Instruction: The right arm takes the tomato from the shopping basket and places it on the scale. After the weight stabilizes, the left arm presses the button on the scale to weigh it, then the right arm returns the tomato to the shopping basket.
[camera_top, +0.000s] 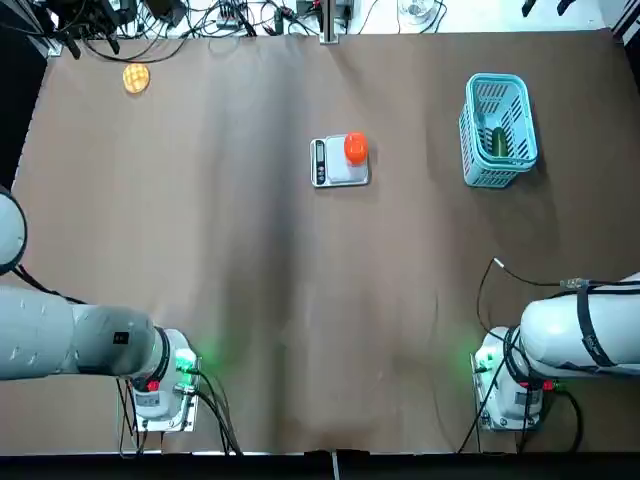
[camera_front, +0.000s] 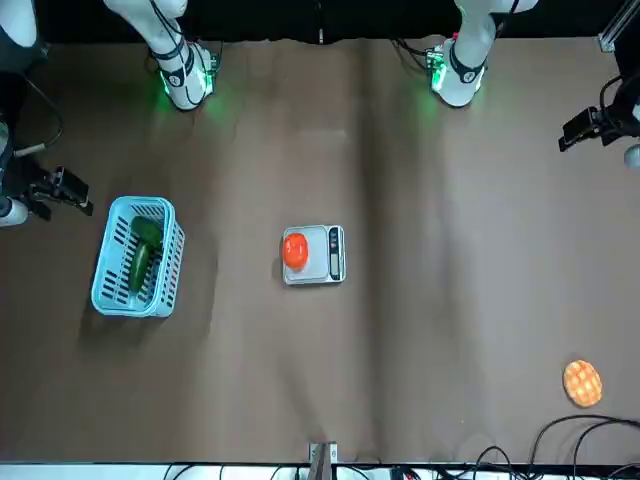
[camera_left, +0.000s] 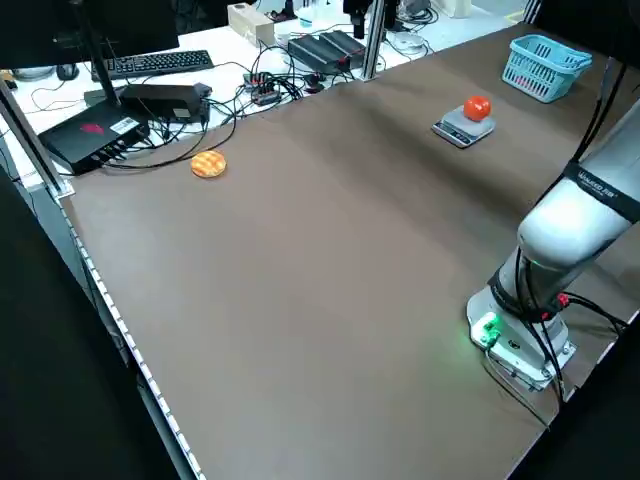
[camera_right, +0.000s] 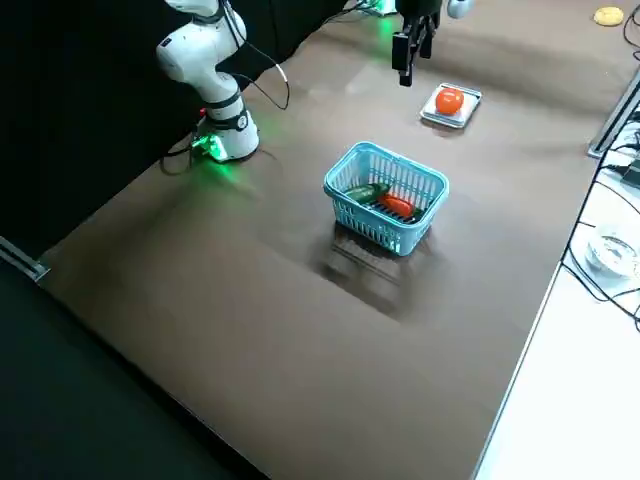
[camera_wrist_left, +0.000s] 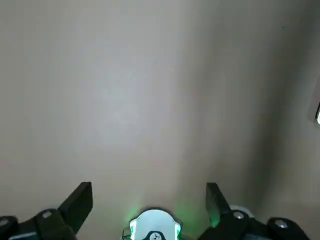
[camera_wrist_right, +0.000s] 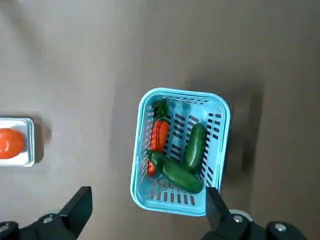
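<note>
The tomato (camera_top: 355, 148) rests on the silver scale (camera_top: 338, 170) at mid-table, toward the side away from the dark control strip (camera_top: 319, 162). Nothing touches it. The light-blue shopping basket (camera_top: 497, 172) stands to the scale's right and holds green vegetables and a red-orange one (camera_wrist_right: 159, 137). My right gripper (camera_wrist_right: 147, 200) hangs open high above the table, looking down on the basket (camera_wrist_right: 142, 125) and the tomato (camera_wrist_right: 10, 142). My left gripper (camera_wrist_left: 148, 197) is open over bare table near its base. Both arms are drawn back, far from the scale (camera_front: 322, 276).
A flat yellow-orange round item (camera_top: 136, 77) lies at the far left corner. A thin black cable (camera_top: 482, 290) loops on the table near the right arm's base. Cables, a keyboard and boxes (camera_left: 150, 95) lie beyond the far edge.
</note>
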